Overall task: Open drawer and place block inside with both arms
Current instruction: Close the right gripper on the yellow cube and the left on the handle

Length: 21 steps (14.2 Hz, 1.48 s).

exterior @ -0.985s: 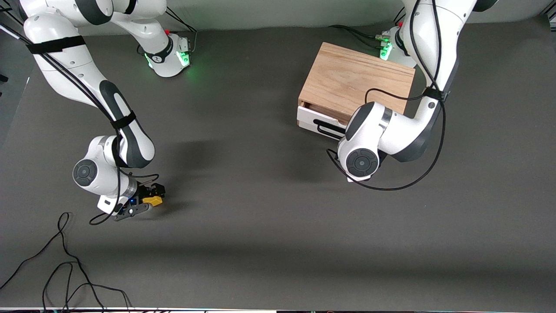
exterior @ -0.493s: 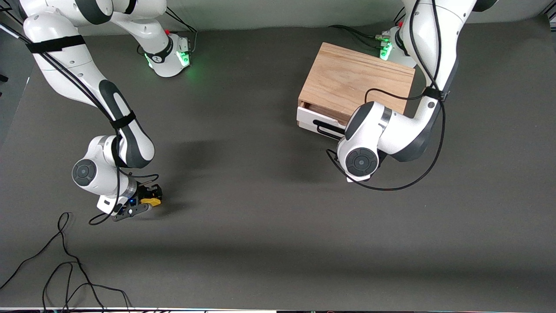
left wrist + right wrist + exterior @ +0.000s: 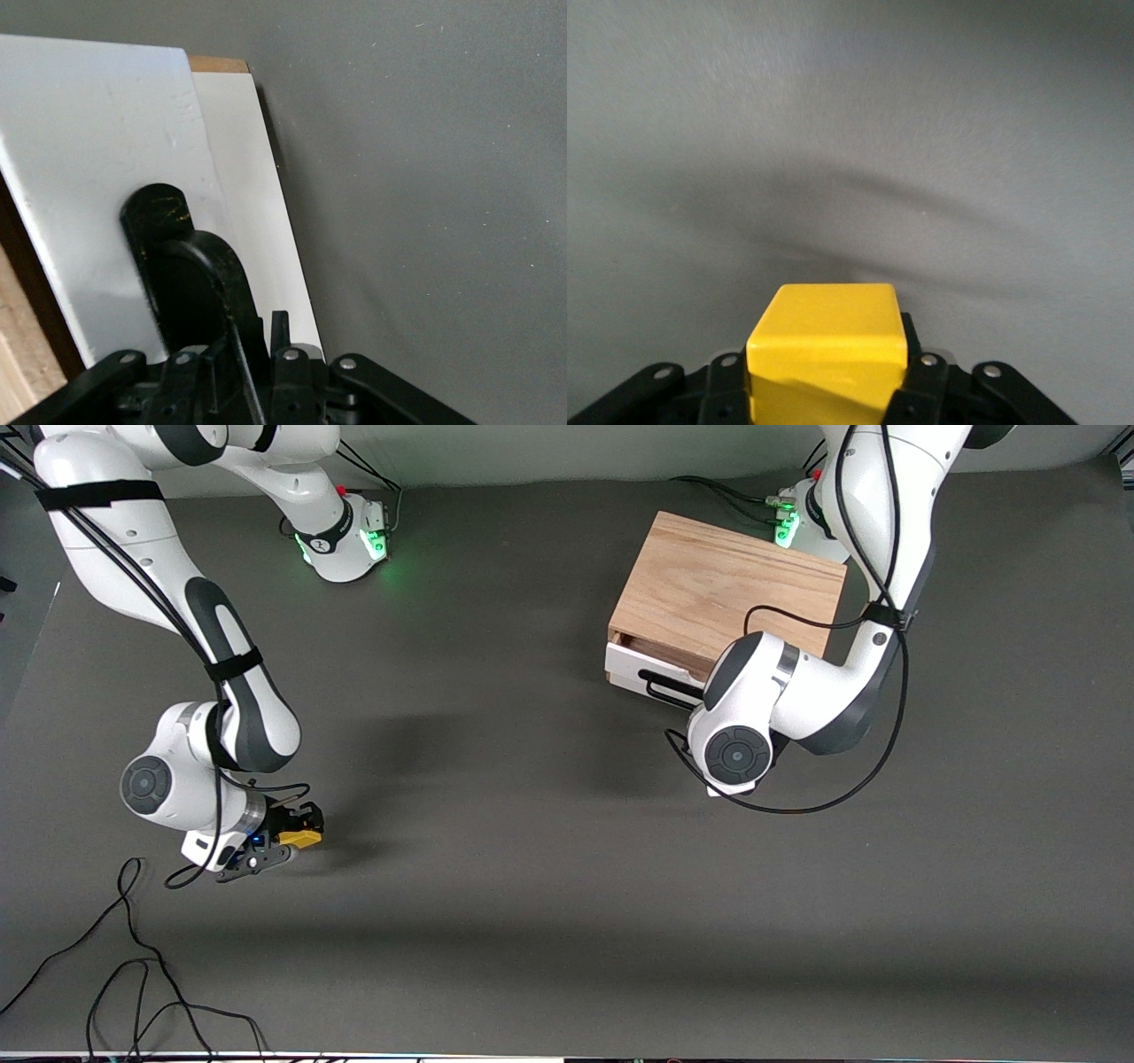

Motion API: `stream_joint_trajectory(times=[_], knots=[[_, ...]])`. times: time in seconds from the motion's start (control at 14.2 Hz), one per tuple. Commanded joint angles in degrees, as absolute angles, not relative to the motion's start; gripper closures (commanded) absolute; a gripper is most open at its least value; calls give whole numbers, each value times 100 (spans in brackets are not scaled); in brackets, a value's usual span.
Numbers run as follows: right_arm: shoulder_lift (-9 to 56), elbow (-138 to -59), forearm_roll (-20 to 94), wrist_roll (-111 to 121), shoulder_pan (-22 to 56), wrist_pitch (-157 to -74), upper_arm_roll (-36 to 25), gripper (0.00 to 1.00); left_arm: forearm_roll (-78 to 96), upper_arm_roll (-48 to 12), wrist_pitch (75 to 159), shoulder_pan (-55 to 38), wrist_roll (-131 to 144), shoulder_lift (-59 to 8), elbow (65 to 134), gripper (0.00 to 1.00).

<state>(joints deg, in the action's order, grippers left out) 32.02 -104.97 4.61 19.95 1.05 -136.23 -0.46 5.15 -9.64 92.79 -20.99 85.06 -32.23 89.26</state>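
Note:
The small yellow block (image 3: 299,838) is pinched between the fingers of my right gripper (image 3: 294,840), just above the table near the right arm's end. In the right wrist view the block (image 3: 828,341) fills the space in my right gripper (image 3: 828,376). The drawer (image 3: 631,666) of the oak box (image 3: 726,589) stands slightly open. In the left wrist view its white front (image 3: 106,177) and black bar handle (image 3: 190,266) show close up, with my left gripper (image 3: 257,341) shut on the handle. In the front view the left wrist (image 3: 735,753) hides that gripper.
Loose black cables (image 3: 133,957) lie on the mat at the near corner by the right arm's end. A cable loop (image 3: 797,808) hangs under the left wrist. The arms' bases (image 3: 341,540) stand at the table's back edge.
My right gripper has closed on the block and shifted a little toward the right arm's end of the table. The left arm and the drawer have not moved.

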Motion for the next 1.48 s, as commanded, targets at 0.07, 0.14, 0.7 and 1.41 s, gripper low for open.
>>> stream_joint_trajectory(times=[0.07, 0.14, 0.7, 1.41], knots=[[2927, -10529, 615, 1846, 114, -13439, -44, 95, 70, -861, 9633, -2065, 7761, -3252, 8227, 100], [2918, -10529, 615, 1846, 123, -13430, -35, 95, 70, -861, 9633, -2057, 7761, -3252, 8227, 100], [2830, -10372, 615, 1679, 114, -13421, -44, 95, 70, -861, 9633, -2057, 7761, -3252, 8227, 100], [2804, -9801, 598, 1687, 70, -12685, -88, 94, 62, -861, 9633, -2057, 7752, -3261, 8235, 100]])
